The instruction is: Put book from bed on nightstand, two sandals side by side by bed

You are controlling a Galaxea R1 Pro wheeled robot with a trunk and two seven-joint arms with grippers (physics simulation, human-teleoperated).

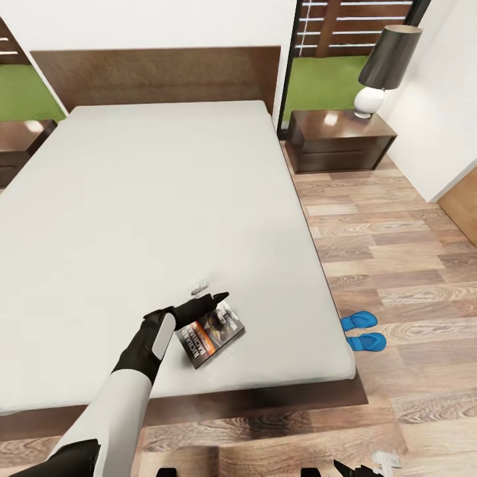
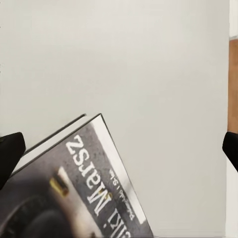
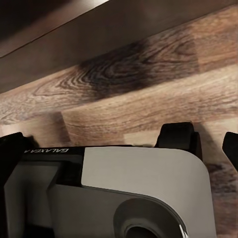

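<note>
The book [image 1: 215, 334] lies flat on the bed [image 1: 152, 199], near the pale mattress's front right corner, dark cover with an orange band facing up. My left gripper [image 1: 211, 301] hovers open just over the book's far edge, black fingers pointing right. In the left wrist view the book [image 2: 84, 188] sits below and between the spread fingertips [image 2: 7, 153] of the left gripper [image 2: 120, 151]. Two blue sandals [image 1: 359, 320] [image 1: 366, 342] lie close together on the floor beside the bed's right side. My right gripper [image 3: 119, 148] hangs open low over the floor near the bed frame [image 3: 99, 20].
A dark nightstand [image 1: 341, 139] with a white-based lamp [image 1: 384, 66] stands right of the headboard. A second nightstand [image 1: 20, 142] shows at the left edge. Wooden floor [image 1: 397, 265] runs along the bed's right side to a white wall. My own base [image 3: 124, 193] sits under the right wrist.
</note>
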